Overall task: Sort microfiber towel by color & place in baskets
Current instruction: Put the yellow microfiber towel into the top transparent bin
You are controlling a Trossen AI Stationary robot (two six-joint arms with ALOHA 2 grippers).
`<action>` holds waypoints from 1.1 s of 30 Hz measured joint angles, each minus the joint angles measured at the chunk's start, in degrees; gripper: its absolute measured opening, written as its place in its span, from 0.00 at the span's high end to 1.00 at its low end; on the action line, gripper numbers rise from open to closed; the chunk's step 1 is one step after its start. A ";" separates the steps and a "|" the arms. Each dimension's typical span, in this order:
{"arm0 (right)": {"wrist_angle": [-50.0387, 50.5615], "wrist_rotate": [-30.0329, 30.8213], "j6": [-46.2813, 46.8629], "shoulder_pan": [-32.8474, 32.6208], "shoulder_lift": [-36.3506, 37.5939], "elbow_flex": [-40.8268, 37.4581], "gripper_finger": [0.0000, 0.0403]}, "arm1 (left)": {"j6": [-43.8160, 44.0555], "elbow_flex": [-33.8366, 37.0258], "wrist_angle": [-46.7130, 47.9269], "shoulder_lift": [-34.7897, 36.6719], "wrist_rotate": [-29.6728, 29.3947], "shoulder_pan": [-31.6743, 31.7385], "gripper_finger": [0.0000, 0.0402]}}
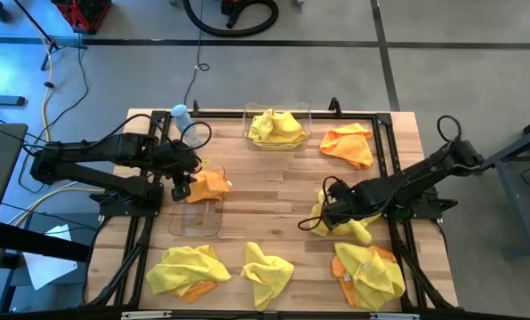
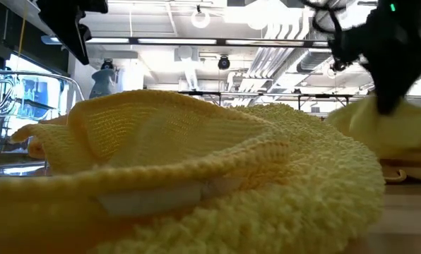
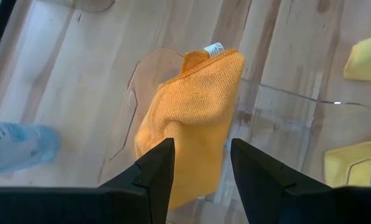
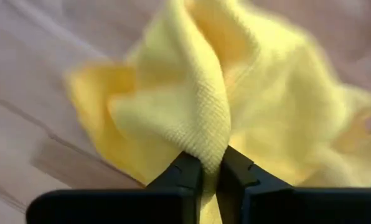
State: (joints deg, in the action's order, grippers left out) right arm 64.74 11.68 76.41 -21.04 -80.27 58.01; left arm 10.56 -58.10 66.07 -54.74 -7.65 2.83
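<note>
Left gripper [image 3: 198,168], fingers apart, hangs over the orange towel [image 1: 211,185] draped on the rim of the near clear bin [image 1: 196,213], while right gripper [image 4: 209,171], right of that bin, pinches a fold of a yellow towel [image 4: 235,106].

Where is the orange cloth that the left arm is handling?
From above, the orange towel hangs at the near-empty clear basket's far rim, left of table centre, under the left gripper, near the water bottle.
</note>
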 joint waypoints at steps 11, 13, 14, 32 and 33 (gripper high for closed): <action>9.03 29.67 -6.14 -0.65 0.02 27.96 0.99 | -5.39 10.15 -17.56 7.17 2.72 0.02 0.63; 7.04 32.66 -11.68 1.39 0.02 31.24 0.99 | -5.48 12.23 -19.16 9.21 2.82 0.22 0.63; 5.61 33.33 -15.40 2.84 0.02 32.58 0.99 | -5.38 13.09 -20.07 10.21 3.06 0.31 0.63; -42.44 -2.09 -67.66 40.98 -5.69 33.10 1.00 | 0.50 15.14 -30.66 15.76 3.12 5.17 0.63; -42.29 -4.68 -67.88 41.91 -6.70 33.02 1.00 | 1.01 15.14 -30.91 15.76 2.35 5.34 0.63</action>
State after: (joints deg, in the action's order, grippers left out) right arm 22.45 7.00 8.53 20.86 -86.97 91.03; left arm 11.57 -42.96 35.17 -38.98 -5.30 8.17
